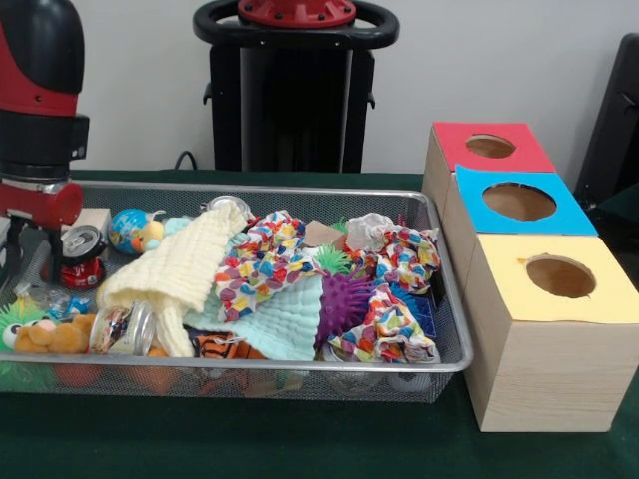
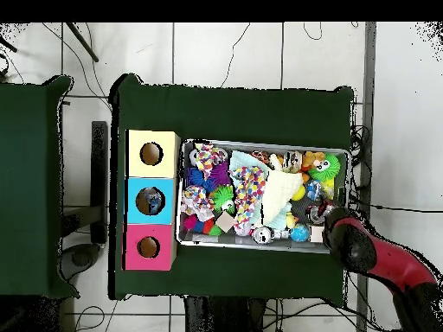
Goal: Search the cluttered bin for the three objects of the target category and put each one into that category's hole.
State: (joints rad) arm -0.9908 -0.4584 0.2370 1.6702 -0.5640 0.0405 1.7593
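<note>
Mesh of the bin [image 1: 300,371] fills my nearest ground in the front view, its rim running along six o'clock of the clutter. Just behind that rim, toward eight o'clock, an orange plush toy [image 1: 50,337] lies beside a green fuzzy thing cut off by the picture's edge. At the heap's centre a pale yellow cloth [image 1: 180,264] drapes over a multicoloured patterned cloth [image 1: 262,261], and a purple spiky ball [image 1: 344,304] shows only in part under a mint cloth [image 1: 285,321]; whatever lies beneath these cloths is hidden from me. Farther back, at ten o'clock, a red can [image 1: 82,255] stands upright, near a small globe ball [image 1: 127,230]. My gripper [image 1: 18,235] hangs over that corner, and though the arm's bulk covers it in the overhead view, the front view shows my fingers spread wide. At three o'clock of the bin stand three boxes, nearest to farthest: yellow-topped box [image 1: 554,299], blue-topped box [image 1: 519,203], red-topped box [image 1: 489,147], each with a round hole. From above, something sits inside the blue one's hole, too small to make out.
</note>
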